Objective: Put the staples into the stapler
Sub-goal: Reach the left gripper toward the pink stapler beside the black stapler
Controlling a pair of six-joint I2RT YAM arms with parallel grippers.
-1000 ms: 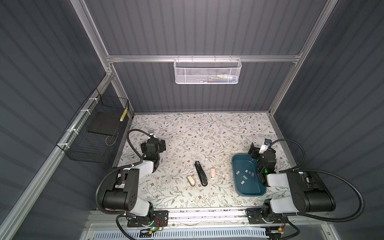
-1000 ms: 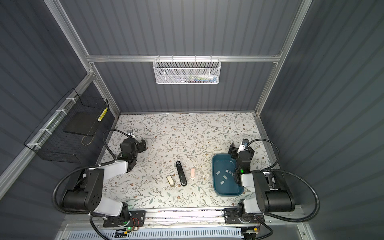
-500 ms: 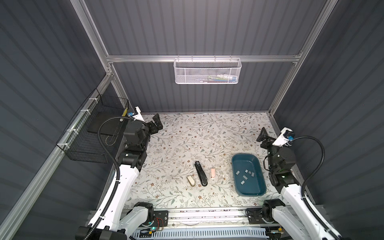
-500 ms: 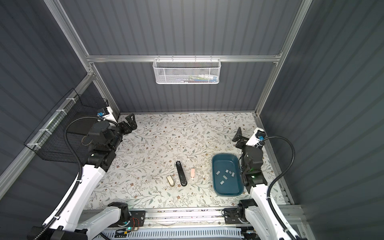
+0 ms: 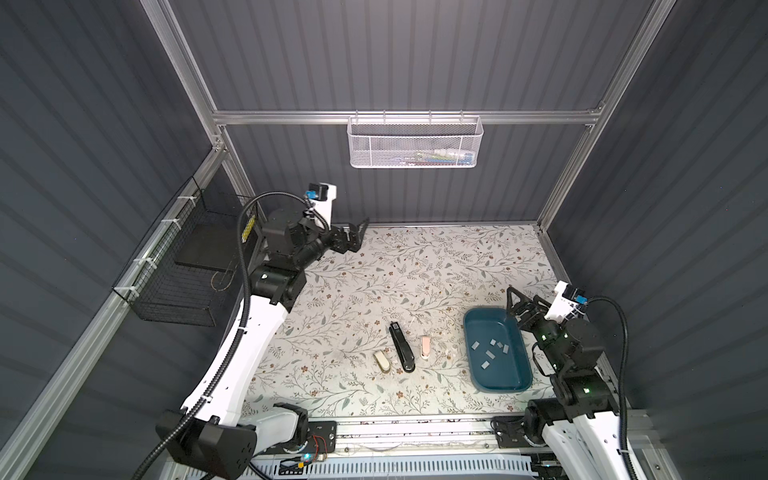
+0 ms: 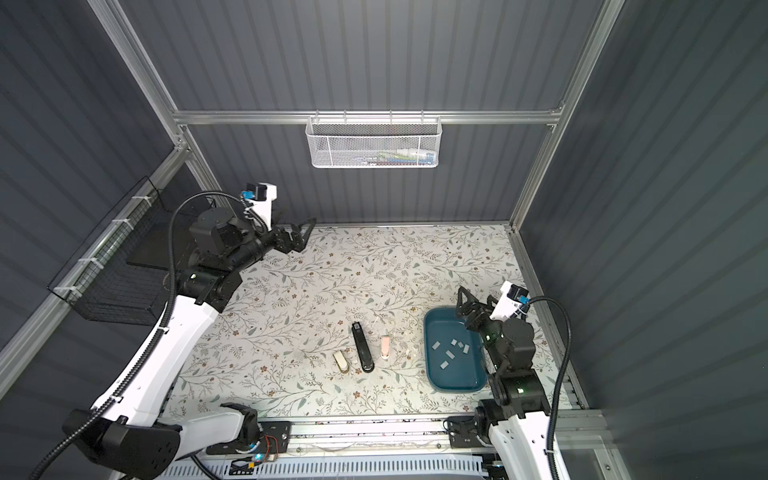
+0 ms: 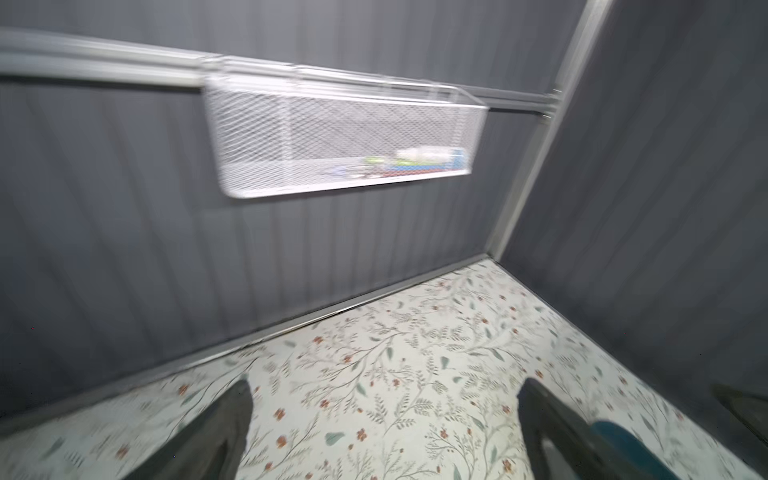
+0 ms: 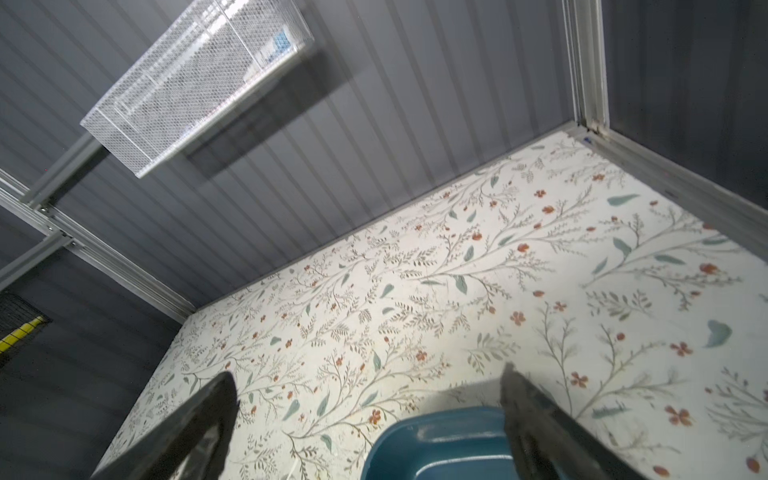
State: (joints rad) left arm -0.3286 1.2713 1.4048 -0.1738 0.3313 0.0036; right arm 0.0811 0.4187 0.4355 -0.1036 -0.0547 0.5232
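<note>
A long black stapler point(image 5: 402, 348) point(image 6: 363, 347) lies near the front middle of the floral table. A small cream stapler point(image 5: 381, 361) lies to its left and a small pink one point(image 5: 425, 347) to its right. Several grey staples point(image 5: 490, 354) point(image 6: 451, 353) lie loose in a teal tray point(image 5: 503, 378) point(image 6: 457, 380) at the front right. My left gripper point(image 5: 360, 232) point(image 7: 384, 386) hangs open and empty, high by the back left corner. My right gripper point(image 5: 521, 295) point(image 8: 368, 374) is open and empty above the tray's far end point(image 8: 440, 440).
A white mesh basket point(image 5: 414, 143) hangs on the back wall rail. A black wire basket point(image 5: 183, 270) is fixed to the left wall, close behind the left arm. Aluminium posts stand at the back corners, and a rail runs along the table's front edge.
Both arms have unfolded from low at the table's sides. The left gripper rose and swung to the right. The right gripper lifted and now hangs over the tray's far end.
</note>
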